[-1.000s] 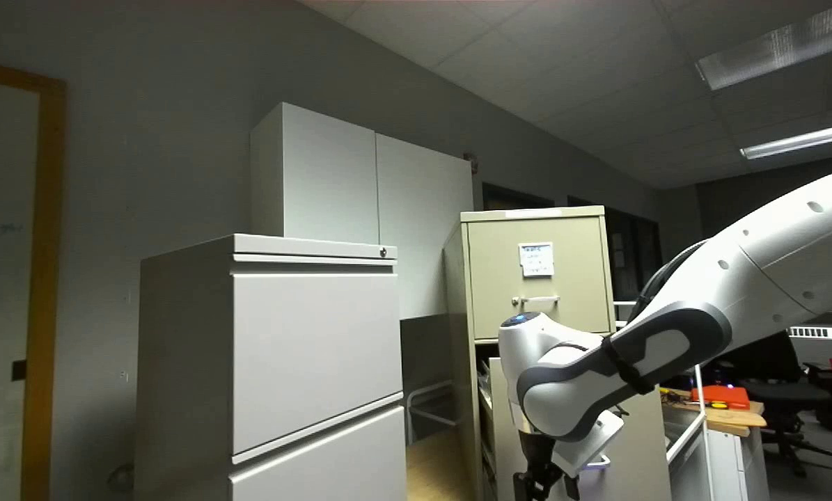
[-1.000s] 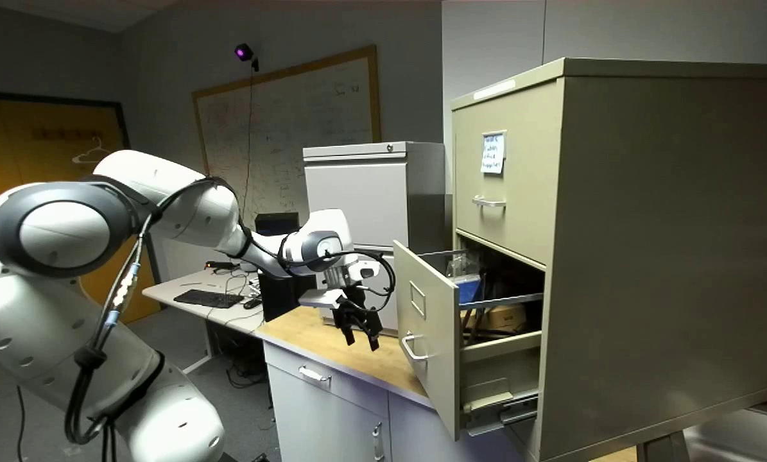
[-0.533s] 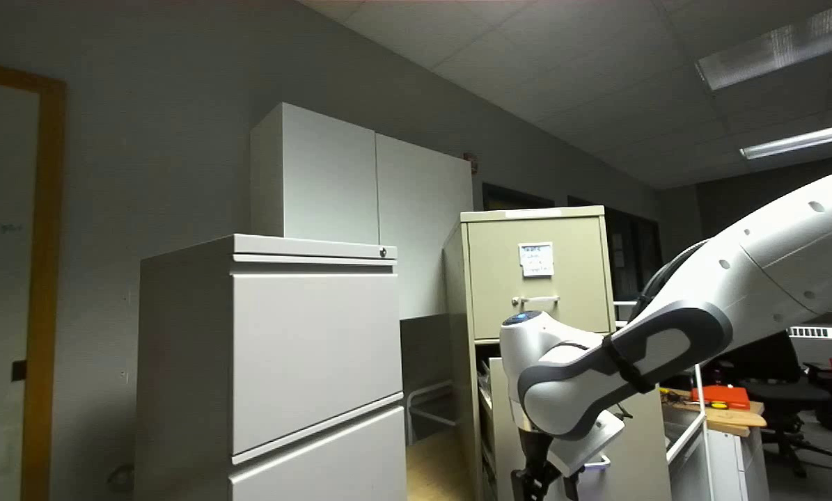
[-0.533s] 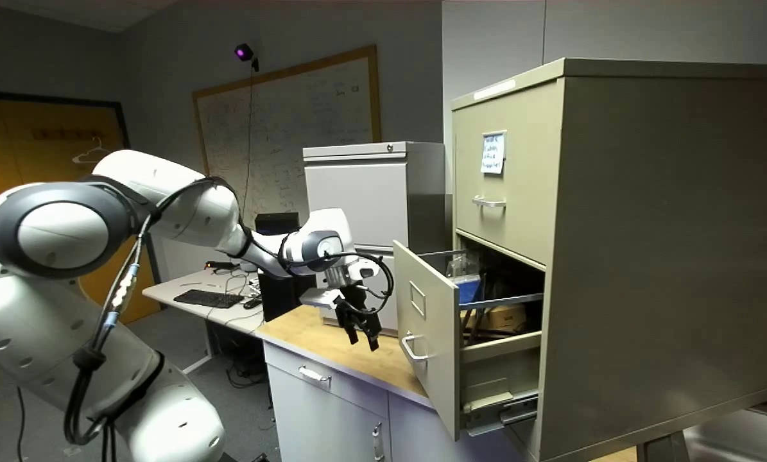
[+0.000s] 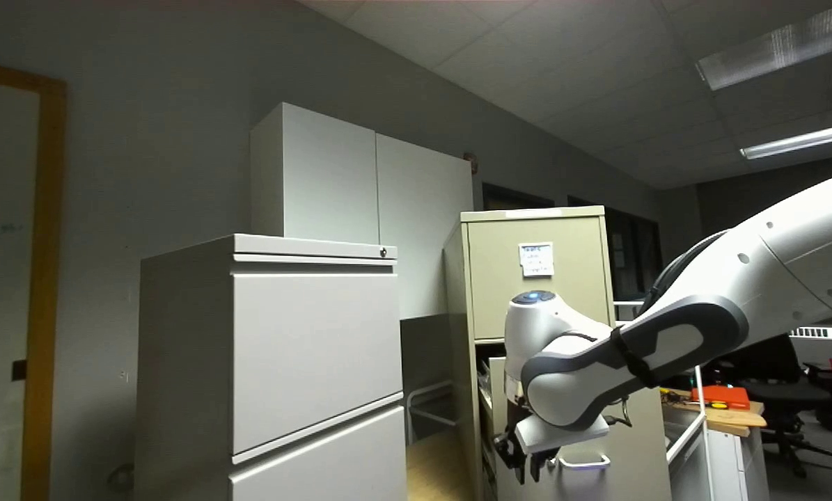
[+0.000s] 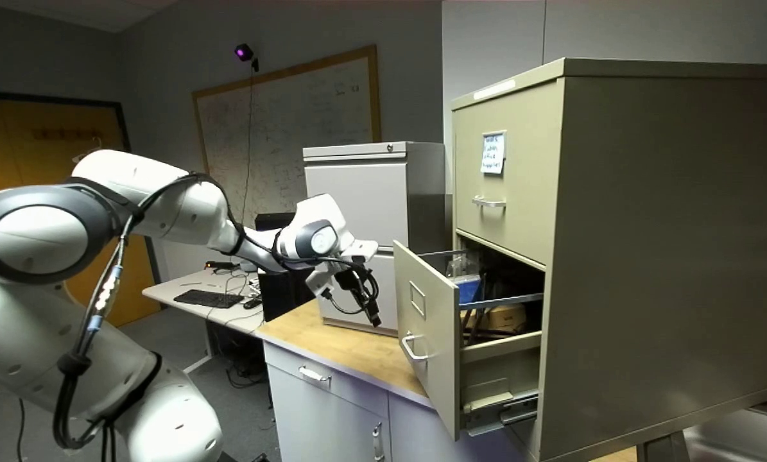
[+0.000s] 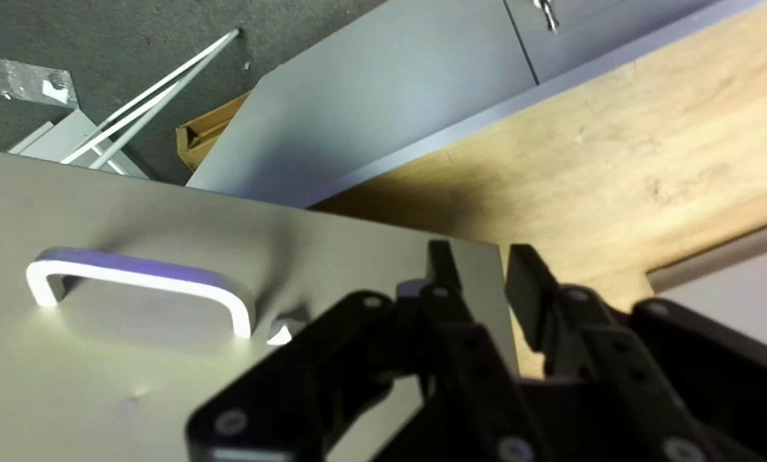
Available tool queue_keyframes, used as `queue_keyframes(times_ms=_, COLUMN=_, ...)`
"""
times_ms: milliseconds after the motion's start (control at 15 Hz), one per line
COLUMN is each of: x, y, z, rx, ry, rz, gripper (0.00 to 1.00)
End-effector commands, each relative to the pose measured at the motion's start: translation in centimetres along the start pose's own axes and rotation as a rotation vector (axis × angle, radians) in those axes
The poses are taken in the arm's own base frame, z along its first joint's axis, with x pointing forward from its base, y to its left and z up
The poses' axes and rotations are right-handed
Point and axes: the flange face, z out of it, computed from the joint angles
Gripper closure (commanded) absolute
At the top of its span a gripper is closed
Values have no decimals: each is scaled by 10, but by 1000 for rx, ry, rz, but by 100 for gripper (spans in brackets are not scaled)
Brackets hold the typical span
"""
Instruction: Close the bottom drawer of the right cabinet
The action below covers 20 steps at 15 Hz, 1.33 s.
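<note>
Drawer (image 6: 444, 333): stands pulled out from the lower bay of the beige cabinet (image 6: 659, 250), the right-hand one in both exterior views; closing is not yet done.
Slide (image 6: 518, 409): shows under the drawer and carries it, so a straight push on the front (image 5: 628, 445) should run it home.
Gripper (image 7: 482, 251): released; the fingers (image 7: 529, 285) are parted with nothing between them. It points down to one side of the handle (image 7: 142, 274) and stands apart from the front.
Purpose of pose: presumably to bring the fingers up for a push; closing calls for no grip on the handle.
Push point: nearer the middle is preferable; pressure at the edge may twist the drawer on its slide.
Handle and knob (image 7: 287, 328): project from the front, the knob just beside the handle; a flat push there is likely to meet them first.
Inside the drawer: a blue item (image 6: 468, 290) and a box (image 6: 505, 317). Clearance under the top drawer (image 6: 518, 176), which is closed, cannot be told.
Grey cabinet (image 6: 357, 202): stands behind the gripper in an exterior view, and probably limits room on that side.
Counter (image 6: 338, 343): lies below the gripper; too low an approach could strike it.
Cable (image 6: 106, 295): runs along the arm (image 6: 197, 212); slack loops near the gripper might catch on the handle.
Desk (image 6: 163, 292): stands well apart and bears a keyboard (image 6: 208, 298); it offers no hindrance.
</note>
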Motion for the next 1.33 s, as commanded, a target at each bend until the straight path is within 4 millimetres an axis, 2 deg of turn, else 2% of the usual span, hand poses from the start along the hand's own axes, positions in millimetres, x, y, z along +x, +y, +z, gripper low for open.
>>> queue_keyframes(times_ms=0, x=11, y=4, z=-14, rx=13, ry=112, rz=161, gripper=98)
queue_keyframes(times_ms=467, x=45, y=27, z=-10, rx=24, ry=293, rz=496, gripper=100)
queue_keyframes(times_ms=867, x=64, y=20, z=-3, rx=24, ry=395, rz=741, gripper=100)
queue_keyframes(times_ms=1200, x=103, y=14, z=8, rx=3, ry=522, rz=911, gripper=99)
queue_keyframes(times_ms=1267, x=106, y=-16, z=9, rx=16, ry=539, rz=941, gripper=99)
